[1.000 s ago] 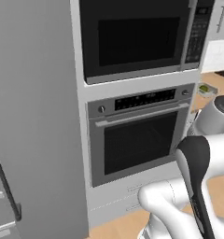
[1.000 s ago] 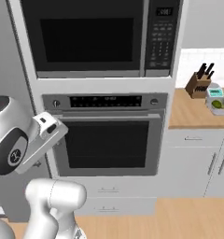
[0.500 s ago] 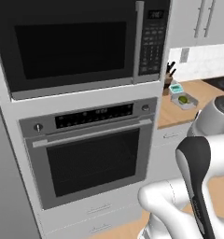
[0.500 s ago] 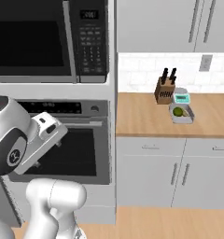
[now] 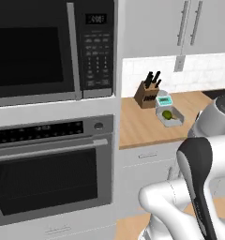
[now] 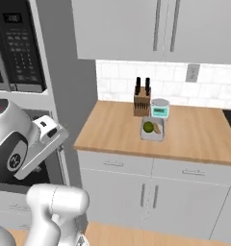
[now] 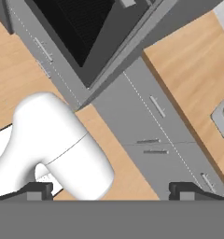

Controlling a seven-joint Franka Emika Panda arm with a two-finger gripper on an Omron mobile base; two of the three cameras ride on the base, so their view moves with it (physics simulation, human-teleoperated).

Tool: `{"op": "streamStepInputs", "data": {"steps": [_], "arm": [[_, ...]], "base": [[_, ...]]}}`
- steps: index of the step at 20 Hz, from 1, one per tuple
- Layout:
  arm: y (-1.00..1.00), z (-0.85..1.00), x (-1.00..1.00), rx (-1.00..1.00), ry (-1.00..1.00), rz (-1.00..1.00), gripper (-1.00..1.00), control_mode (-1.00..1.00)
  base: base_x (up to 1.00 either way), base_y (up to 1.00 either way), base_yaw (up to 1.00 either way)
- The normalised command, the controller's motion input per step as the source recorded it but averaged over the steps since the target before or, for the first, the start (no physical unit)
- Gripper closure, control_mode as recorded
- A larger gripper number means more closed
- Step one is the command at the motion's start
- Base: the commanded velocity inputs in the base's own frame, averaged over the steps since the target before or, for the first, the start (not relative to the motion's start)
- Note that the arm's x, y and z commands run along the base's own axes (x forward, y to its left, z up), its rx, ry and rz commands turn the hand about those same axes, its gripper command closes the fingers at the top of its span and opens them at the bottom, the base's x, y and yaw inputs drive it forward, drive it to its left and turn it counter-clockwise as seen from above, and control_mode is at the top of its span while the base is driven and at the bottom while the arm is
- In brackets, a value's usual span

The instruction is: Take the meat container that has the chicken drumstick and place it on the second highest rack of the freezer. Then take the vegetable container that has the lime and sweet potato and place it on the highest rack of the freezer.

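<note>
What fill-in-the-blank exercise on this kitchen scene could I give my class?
1. The tray holding the lime sits on the ____.
2. Behind the tray stands a block of ____.
3. The microwave is mounted ____ the oven.
4. The gripper's fingers are ____.

Missing words: counter; knives; above; open

Lime (image 6: 148,127) and sweet potato (image 6: 157,129) in their container (image 6: 152,137) on the counter (image 6: 112,132).

The container is a shallow pale grey tray and stands flat on the wooden top, just in front of a knife block. The round green lime lies in it on the left side, and the small tan-orange sweet potato lies just beside it, on the right. In the left base view the lime (image 5: 167,114) is seen in the tray (image 5: 170,122) too.
</note>
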Motion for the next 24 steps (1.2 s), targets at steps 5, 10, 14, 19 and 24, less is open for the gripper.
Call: {"op": "streamStepInputs", "data": {"steps": [5, 10, 14, 19, 24], "arm": [[0.0, 0.0, 0.0, 0.0, 0.0, 0.0, -1.0, 1.0], [0.0, 0.0, 0.0, 0.0, 0.0, 0.0, -1.0, 1.0], [0.0, 0.0, 0.0, 0.0, 0.0, 0.0, -1.0, 1.0], [0.0, 0.0, 0.0, 0.0, 0.0, 0.0, -1.0, 1.0], [0.0, 0.0, 0.0, 0.0, 0.0, 0.0, -1.0, 1.0]], "base": [[0.42, -1.0, 0.04], [0.44, -1.0, -0.09], [0.43, -0.88, -0.12], [0.37, -0.38, -0.03], [0.43, 0.05, 0.0]]}}
